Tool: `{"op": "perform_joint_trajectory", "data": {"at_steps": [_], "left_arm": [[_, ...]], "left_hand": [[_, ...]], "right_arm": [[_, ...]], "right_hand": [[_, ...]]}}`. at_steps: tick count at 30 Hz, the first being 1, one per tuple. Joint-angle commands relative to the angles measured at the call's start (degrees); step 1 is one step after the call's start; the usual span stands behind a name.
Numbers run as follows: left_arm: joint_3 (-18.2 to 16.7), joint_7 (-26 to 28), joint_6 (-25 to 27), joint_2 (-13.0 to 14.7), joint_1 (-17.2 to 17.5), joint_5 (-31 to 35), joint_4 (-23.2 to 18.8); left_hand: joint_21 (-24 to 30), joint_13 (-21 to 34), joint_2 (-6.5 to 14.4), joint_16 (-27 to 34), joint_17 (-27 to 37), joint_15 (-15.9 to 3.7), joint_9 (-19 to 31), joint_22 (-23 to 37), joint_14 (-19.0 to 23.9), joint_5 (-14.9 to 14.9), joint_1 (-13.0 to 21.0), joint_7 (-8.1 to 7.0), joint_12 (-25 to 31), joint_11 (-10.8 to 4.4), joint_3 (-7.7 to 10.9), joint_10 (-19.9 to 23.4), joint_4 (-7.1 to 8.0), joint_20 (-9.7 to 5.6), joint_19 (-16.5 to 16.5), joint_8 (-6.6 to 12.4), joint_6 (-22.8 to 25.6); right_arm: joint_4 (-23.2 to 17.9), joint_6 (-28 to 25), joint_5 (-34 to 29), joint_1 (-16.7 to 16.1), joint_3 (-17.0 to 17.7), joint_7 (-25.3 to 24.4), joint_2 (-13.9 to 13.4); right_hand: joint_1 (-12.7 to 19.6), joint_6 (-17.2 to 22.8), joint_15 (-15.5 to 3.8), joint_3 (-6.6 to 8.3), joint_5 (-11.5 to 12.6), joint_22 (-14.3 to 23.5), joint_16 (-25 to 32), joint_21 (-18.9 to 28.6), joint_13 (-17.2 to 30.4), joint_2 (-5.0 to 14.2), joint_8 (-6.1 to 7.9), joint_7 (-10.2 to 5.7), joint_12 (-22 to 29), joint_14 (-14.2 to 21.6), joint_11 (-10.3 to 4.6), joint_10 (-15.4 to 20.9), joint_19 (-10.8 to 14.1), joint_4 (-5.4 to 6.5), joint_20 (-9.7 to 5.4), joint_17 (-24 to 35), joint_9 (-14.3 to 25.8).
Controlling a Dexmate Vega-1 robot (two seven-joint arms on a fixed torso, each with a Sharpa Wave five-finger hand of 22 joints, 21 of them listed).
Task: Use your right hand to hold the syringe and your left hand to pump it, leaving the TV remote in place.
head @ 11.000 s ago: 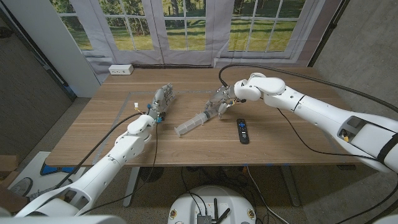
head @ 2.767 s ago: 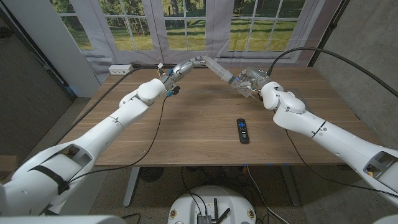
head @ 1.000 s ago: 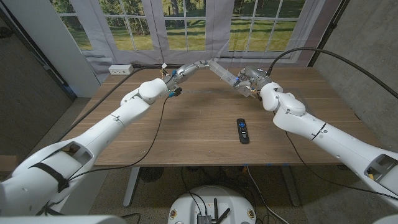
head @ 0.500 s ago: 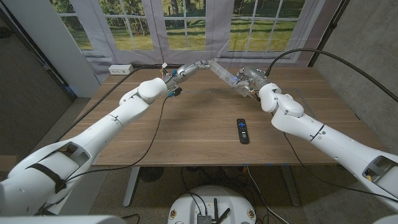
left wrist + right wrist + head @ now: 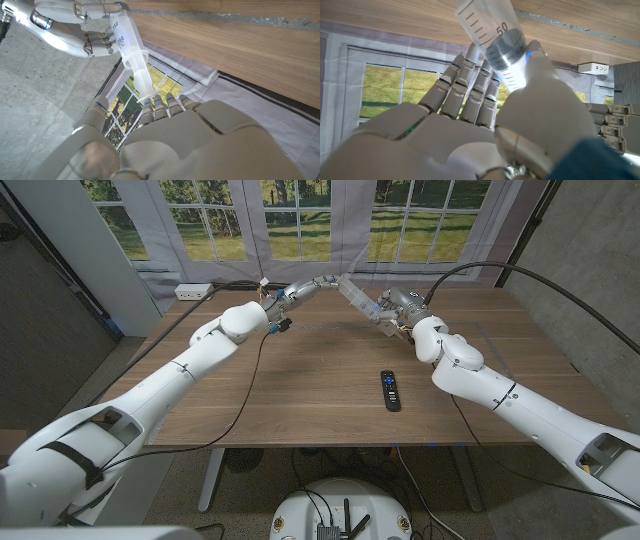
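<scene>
My right hand (image 5: 398,308) grips the clear plastic graduated syringe (image 5: 358,296) barrel aloft so my left hand (image 5: 303,288), fingertips at its plunger end, can pump, well clear of the black TV remote (image 5: 390,390).

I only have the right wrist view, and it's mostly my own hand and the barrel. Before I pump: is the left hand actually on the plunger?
Observer: In the left wrist view, the left hand's fingertips meet the plunger end of the syringe. I can't tell whether they grip it.
Operator: And where's the TV remote?
Observer: The head view has the TV remote lying on the table, nearer the robot than both hands and touched by neither.
Operator: Is the syringe off the table?
Observer: Yes. The head view shows it raised in the air between the left hand and the right hand, toward the table's far side.
</scene>
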Motion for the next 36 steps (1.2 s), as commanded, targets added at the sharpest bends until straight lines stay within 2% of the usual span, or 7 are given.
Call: {"op": "perform_joint_trajectory", "data": {"at_steps": [1,36], "left_arm": [[-0.1,-0.4,0.4,0.3,-0.2,0.3,-0.4],[1.6,-2.9,1.2,-0.6,-0.8,0.1,-0.1]], "left_hand": [[0.2,0.1,3.6,0.1,0.0,-4.62,0.2,0.2,0.6,0.1,-0.5,-0.03,-0.1,0.14,0.53,0.6,0.02,0.01,0.3,0.35,0.3],[0.2,0.1,3.8,0.0,0.0,-4.44,0.2,0.2,1.0,0.1,-0.4,0.14,-0.2,0.19,1.06,1.0,0.0,0.08,1.0,0.25,0.5]], "right_arm": [[1.2,0.4,1.1,0.2,-0.4,-1.3,1.0],[0.5,0.3,2.5,-0.5,0.1,-3.8,0.8]], "right_hand": [[8.2,4.9,-7.45,0.01,0.3,0.1,-0.3,0.0,0.2,7.98,0.0,-4.52,0.0,0.6,-2.75,3.1,0.5,0.11,-3.9,0.3,0.2],[8.4,5.1,-7.48,-0.45,0.4,0.1,-1.1,0.0,0.7,8.17,-0.43,-4.42,-0.7,0.9,-2.75,3.4,0.5,0.08,-3.92,1.2,0.3]]}}
